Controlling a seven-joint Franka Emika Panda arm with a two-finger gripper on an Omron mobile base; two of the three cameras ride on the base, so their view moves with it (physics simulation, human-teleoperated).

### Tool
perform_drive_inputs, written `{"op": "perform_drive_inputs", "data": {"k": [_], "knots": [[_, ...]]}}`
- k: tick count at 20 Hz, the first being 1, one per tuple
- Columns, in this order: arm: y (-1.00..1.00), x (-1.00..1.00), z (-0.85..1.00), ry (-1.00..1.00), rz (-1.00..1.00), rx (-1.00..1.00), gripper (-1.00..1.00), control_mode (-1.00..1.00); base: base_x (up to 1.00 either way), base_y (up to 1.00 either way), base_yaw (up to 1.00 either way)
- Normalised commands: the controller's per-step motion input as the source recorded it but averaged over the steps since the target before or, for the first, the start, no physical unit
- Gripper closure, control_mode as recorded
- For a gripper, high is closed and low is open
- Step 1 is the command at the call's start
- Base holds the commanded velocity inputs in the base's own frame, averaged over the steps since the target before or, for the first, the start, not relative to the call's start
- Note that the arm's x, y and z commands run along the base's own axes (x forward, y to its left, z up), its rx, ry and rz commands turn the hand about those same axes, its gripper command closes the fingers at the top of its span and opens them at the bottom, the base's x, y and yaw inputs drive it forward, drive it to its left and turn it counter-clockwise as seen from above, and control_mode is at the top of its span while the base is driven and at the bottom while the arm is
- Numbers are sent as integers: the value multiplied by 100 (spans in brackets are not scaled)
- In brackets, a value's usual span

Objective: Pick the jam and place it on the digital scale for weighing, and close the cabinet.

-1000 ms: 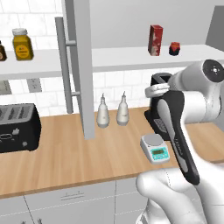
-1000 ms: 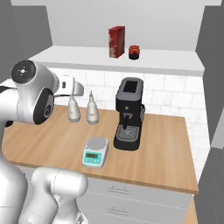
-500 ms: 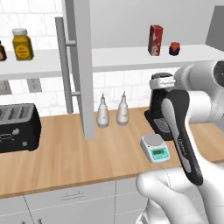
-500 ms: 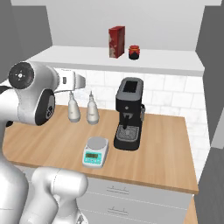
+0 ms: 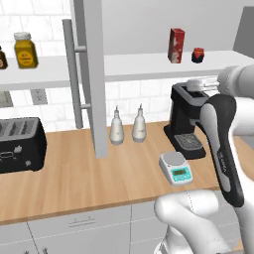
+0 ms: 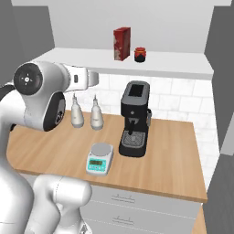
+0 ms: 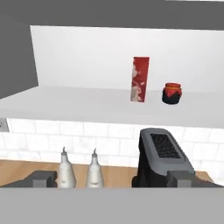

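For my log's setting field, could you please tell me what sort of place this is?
A simulated home kitchen: a wooden counter with a toaster and a coffee machine, under an open wall cabinet.

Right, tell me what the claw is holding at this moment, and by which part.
Nothing. In the hand view the claw has its fingertips spread wide with nothing between them, and the jam sits on the cabinet shelf beside the red carton.
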Motion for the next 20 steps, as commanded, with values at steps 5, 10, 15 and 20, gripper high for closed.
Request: {"op": "perform_drive_inputs", "data": {"k": [5, 10, 15, 20], "knots": [[-48, -4, 47, 1, -8, 0, -100, -100, 0, 0, 0], [-60, 0, 33, -1, -2, 0, -100, -100, 0, 0, 0], [-55, 6, 0, -4, 0, 0, -100, -100, 0, 0, 0], [-16, 27, 0, 0, 0, 0, -100, -100, 0, 0, 0]]}}
